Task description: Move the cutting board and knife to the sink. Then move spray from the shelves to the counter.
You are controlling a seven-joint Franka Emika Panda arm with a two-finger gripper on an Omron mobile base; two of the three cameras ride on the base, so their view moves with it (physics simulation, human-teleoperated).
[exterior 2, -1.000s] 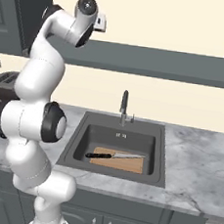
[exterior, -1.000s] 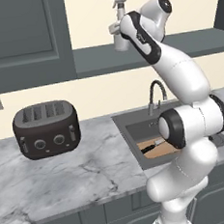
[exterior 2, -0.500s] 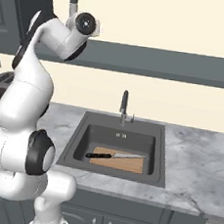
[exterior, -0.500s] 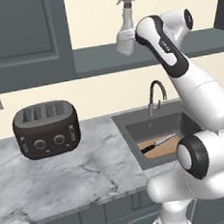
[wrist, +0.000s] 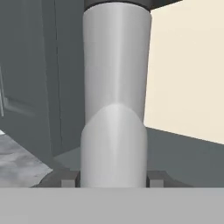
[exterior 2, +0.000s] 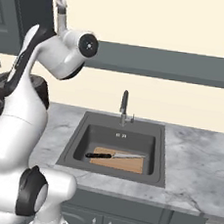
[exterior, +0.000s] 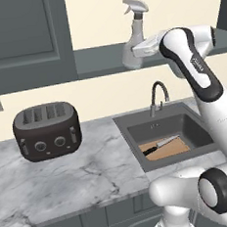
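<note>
My gripper [exterior: 140,49] is shut on the spray [exterior: 133,37], a pale-grey bottle with a white trigger head, holding it upright in the air in front of the shelves [exterior: 100,60]. In the hand view the spray body [wrist: 114,109] stands between the two fingertips [wrist: 68,179]. From the right, the spray nozzle [exterior 2: 60,3] pokes up behind the arm. The cutting board [exterior: 169,149] lies flat in the sink [exterior: 130,120] with the knife [exterior: 160,144] on top. The right base view shows the same cutting board [exterior 2: 124,163], knife [exterior 2: 110,156] and sink [exterior 2: 81,132].
A dark toaster [exterior: 47,130] stands on the marble counter [exterior: 67,175] left of the sink. The curved faucet [exterior: 158,94] rises behind the basin. A dark cabinet door [exterior: 22,36] hangs at upper left. The counter [exterior 2: 192,163] runs on to the right of the sink.
The arm has swung and brought the spray a little lower and out from the shelves, still held. The board, knife and toaster have not moved.
</note>
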